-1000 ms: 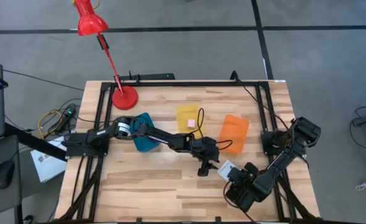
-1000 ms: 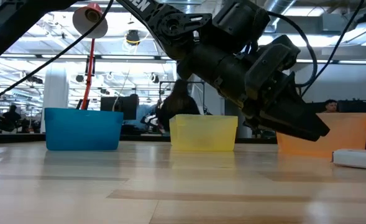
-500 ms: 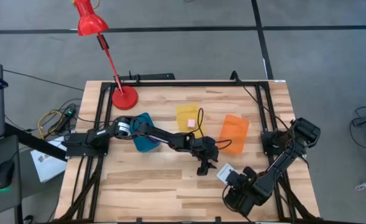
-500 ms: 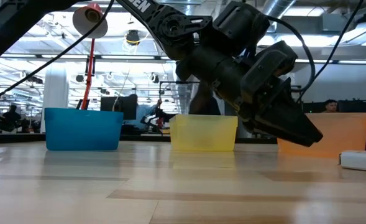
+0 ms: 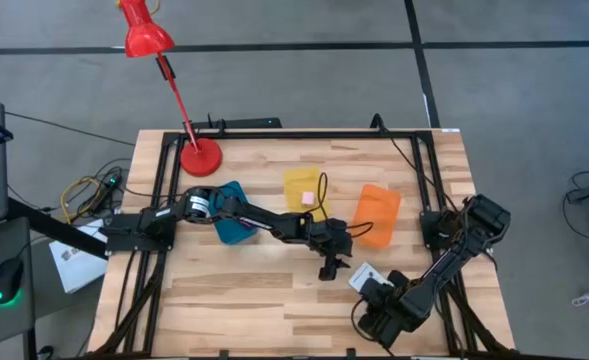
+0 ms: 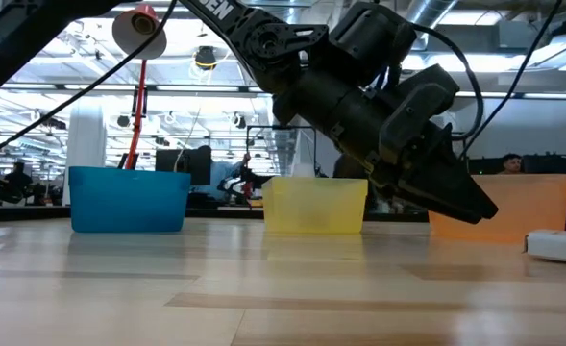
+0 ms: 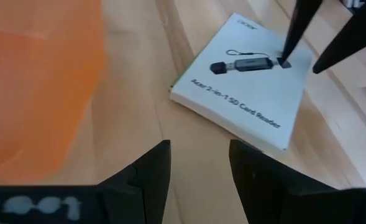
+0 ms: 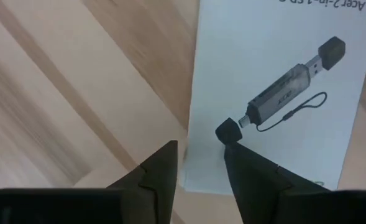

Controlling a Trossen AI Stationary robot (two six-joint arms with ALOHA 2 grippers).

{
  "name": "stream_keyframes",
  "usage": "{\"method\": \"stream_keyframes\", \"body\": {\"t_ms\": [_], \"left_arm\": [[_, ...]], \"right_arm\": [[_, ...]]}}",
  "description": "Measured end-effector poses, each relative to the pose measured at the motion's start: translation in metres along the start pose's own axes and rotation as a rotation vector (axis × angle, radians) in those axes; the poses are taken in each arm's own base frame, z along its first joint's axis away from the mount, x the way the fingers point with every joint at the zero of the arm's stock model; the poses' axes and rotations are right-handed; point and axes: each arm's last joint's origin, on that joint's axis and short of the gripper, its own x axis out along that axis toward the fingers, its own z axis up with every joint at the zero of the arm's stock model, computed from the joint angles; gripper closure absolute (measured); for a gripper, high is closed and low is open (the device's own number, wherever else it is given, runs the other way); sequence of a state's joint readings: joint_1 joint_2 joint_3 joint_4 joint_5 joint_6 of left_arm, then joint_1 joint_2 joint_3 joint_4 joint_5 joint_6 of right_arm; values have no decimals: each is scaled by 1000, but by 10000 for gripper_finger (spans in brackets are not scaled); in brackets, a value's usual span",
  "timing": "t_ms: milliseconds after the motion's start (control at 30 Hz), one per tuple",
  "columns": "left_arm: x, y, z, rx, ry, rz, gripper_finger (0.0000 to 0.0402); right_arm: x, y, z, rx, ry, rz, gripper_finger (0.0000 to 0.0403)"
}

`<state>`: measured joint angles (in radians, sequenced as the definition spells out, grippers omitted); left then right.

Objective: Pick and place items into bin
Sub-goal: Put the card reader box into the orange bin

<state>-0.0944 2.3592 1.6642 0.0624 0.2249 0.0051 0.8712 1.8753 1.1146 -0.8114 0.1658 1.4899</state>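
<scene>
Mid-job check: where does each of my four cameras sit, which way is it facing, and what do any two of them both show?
High view: above the table, looking straight down; both arms show, the left gripper mid-table, the right gripper at the white card.
Low view: table-top height, looking level at three bins; the left arm fills the middle.
Left wrist view: on the left wrist, facing the card and orange bin; own open fingers below, right fingertips beyond.
Right wrist view: on the right wrist, close over the card; own open fingers.
Shared: both wrist views show the card.
</scene>
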Motion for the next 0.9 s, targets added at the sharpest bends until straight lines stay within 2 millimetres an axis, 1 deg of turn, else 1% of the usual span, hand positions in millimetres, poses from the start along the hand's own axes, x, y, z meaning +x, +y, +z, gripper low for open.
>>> {"method": "stream_keyframes", "body": {"t_ms": [133, 233, 433, 600, 900], "left_arm": [[0, 2, 1, 0, -9, 6, 249], [-1, 3, 1, -2, -9, 9, 249], [-2, 7, 1, -8, -10, 15, 249], [-2, 8, 1, -14, -10, 18, 249], [-2, 10, 1, -20, -5, 45, 249]], "right_arm": [[1, -1, 5, -41, 10, -8, 281], [2, -2, 10, -51, 25, -15, 295], [4, -4, 18, -56, 14, -24, 348], [3, -3, 19, -55, 5, -33, 394], [-17, 4, 23, -70, -20, -94, 402]]}}
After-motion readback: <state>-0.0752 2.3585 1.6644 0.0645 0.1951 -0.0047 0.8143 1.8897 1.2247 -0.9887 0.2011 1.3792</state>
